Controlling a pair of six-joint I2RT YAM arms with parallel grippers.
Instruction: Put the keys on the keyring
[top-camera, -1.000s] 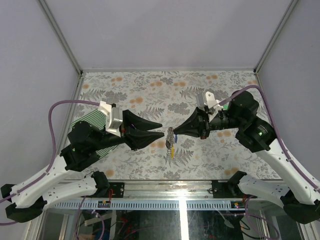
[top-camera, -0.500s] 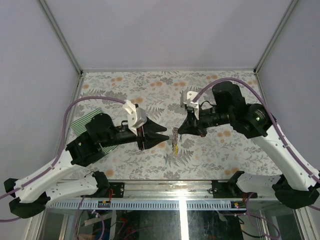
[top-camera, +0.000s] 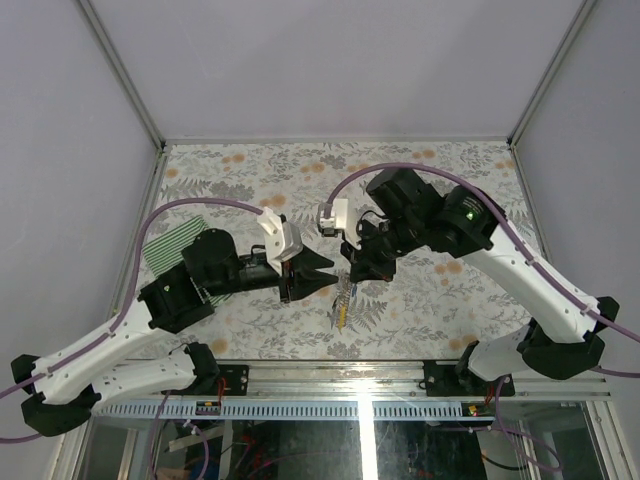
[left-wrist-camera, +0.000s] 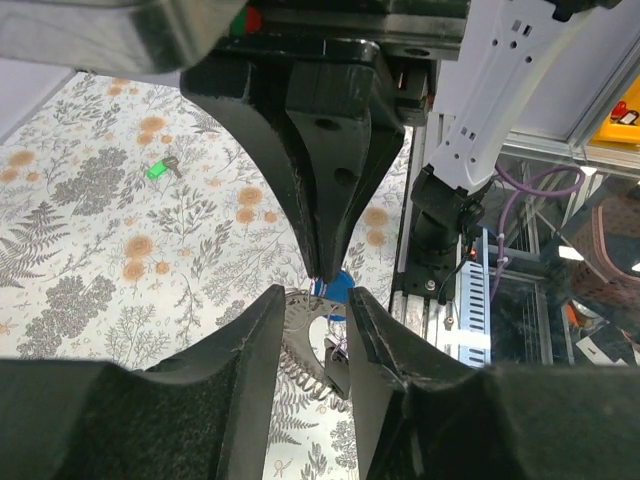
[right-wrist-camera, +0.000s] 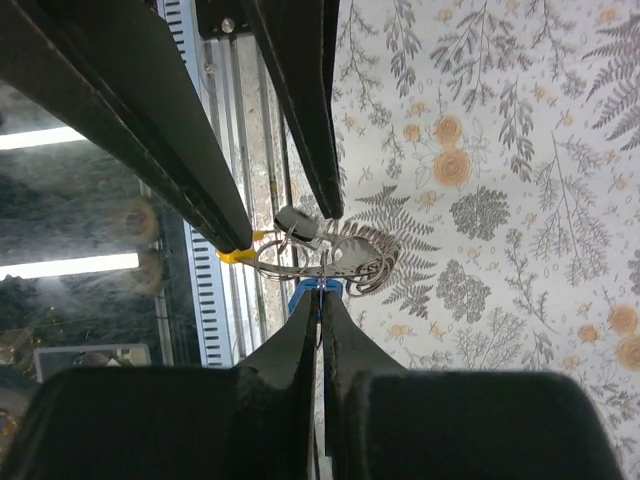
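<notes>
While my right end effector (right-wrist-camera: 320, 300) is clenched on the keyring's thin metal ring, the blue key (right-wrist-camera: 316, 291) hanging just below the fingertips, my left end effector (left-wrist-camera: 315, 300) faces it tip to tip with its jaws standing partly apart. The rest of the keyring (right-wrist-camera: 335, 258) sits just past my right fingertips, its thin silvery chain bunched in loose loops. The key hangs with them, though I cannot tell whether it is threaded on. Seen from my left wrist, the same chain curls into the gap between my left fingers, against the inner face of one; whether they actually press on it I cannot tell. The keyring's yellow tag (right-wrist-camera: 234, 256) sticks out beside one left fingertip. The green key (left-wrist-camera: 156, 171) lies alone on the flowered surface (left-wrist-camera: 90, 220), well apart from my left end effector, ahead of it and off to one side. A striped cloth (top-camera: 165, 245) lies behind that end effector, partly under its arm.
</notes>
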